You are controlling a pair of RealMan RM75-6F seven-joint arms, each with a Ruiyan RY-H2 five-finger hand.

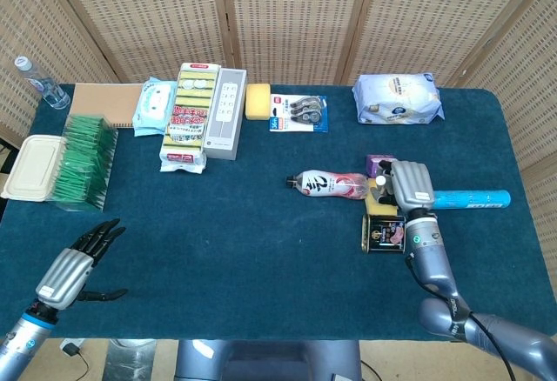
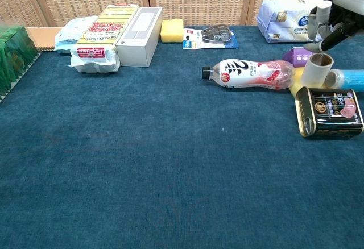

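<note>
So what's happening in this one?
The right hand hovers above a cluster of items on the blue table: an upright cardboard tube, a dark tin and a drink bottle lying on its side. It holds a clear, white-capped container. The left hand rests open near the table's front corner.

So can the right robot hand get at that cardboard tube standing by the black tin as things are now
Probably, once it is free. The right robot hand hovers just above and behind the cardboard tube, holding a clear, white-capped container, and nothing covers the tube's open top. The black tin, the bottle and the blue tube crowd its sides, though.
</note>
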